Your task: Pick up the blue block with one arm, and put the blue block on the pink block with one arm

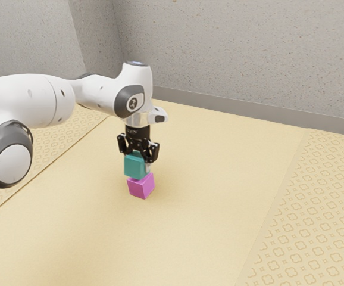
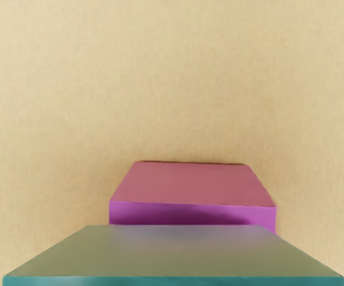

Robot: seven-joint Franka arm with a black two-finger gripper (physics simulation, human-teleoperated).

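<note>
From the exterior view's left, a white arm (image 1: 32,110) reaches over the tan table (image 1: 231,202). Its black gripper (image 1: 138,156) points straight down, fingers clamped on opposite sides of the teal block (image 1: 135,167) to keep it level. That block sits squarely over the pink block (image 1: 141,186), at or just above its top; contact is unclear, but the alignment suggests stacking.

The tan table (image 1: 231,179), patterned along both sides, carries the pink block (image 1: 141,186) on its plain middle strip.
</note>
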